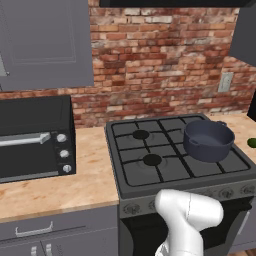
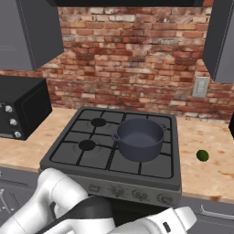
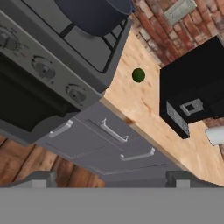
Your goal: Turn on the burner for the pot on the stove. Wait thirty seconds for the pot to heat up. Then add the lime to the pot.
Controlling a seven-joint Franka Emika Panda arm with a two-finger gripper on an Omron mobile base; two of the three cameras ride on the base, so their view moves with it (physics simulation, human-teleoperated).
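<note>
My pincer (image 3: 112, 178) stands wide open, both dark tips apart and nothing between them, held low in front of the stove (image 3: 57, 43) near its knob row (hand view is rolled). Beyond the tips lie grey drawer fronts (image 3: 105, 140) with silver handles. The pot (image 2: 138, 138) sits on the stove's right-hand grates, upright. The lime (image 2: 202, 155) rests on the wooden tabletop (image 2: 215, 160) just right of the stove, apart from the pot. A black countertop oven (image 1: 35, 137) stands on the tabletop left of the stove.

Bare counter (image 2: 215, 171) around lime (image 2: 202, 155)
</note>
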